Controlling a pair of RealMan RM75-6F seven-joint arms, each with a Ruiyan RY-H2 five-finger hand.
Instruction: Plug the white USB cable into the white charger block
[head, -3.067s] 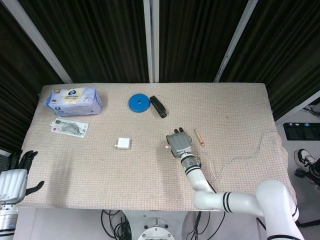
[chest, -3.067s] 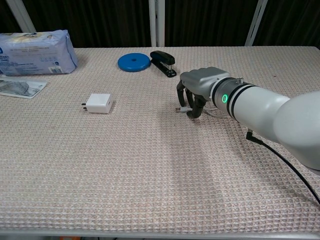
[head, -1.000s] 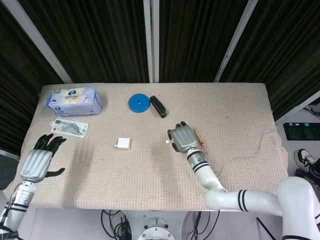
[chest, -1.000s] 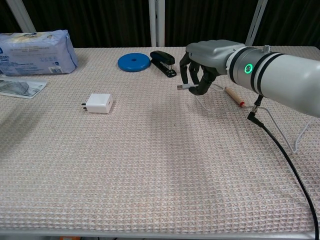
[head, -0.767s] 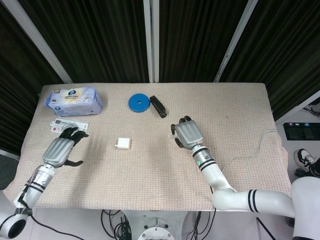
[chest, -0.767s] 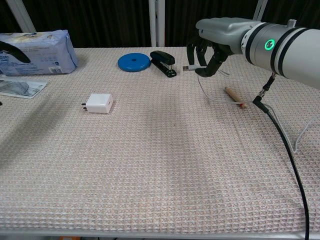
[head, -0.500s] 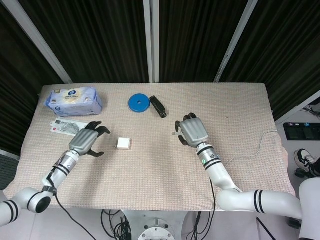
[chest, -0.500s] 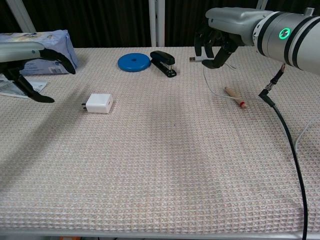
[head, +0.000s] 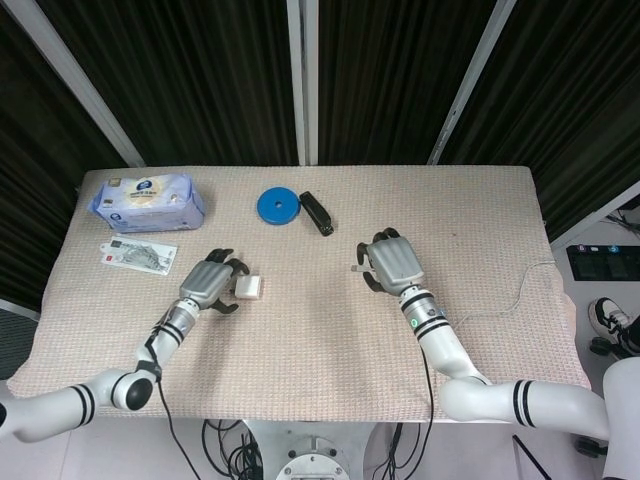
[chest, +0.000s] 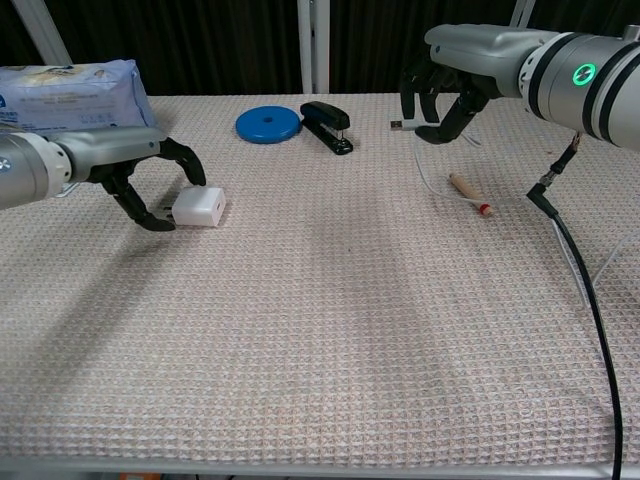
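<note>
The white charger block (chest: 199, 206) (head: 248, 287) lies on the mat left of centre, prongs pointing left. My left hand (chest: 150, 180) (head: 208, 281) hovers at its left end, fingers curled apart around the prong side, holding nothing. My right hand (chest: 447, 92) (head: 392, 262) is raised above the table's right half and pinches the USB plug (chest: 402, 125), which points left. The white cable (chest: 432, 178) hangs from it and trails off to the right (head: 500, 305).
A blue disc (chest: 269, 125) and a black stapler (chest: 327, 126) sit at the back centre. A wipes pack (chest: 75, 91) and a flat packet (head: 138, 256) are far left. A small wooden stick with a red tip (chest: 468, 194) lies under the right hand.
My left hand has swept right across the mat and reached the charger block. My right hand has risen with the USB plug and drifted slightly right.
</note>
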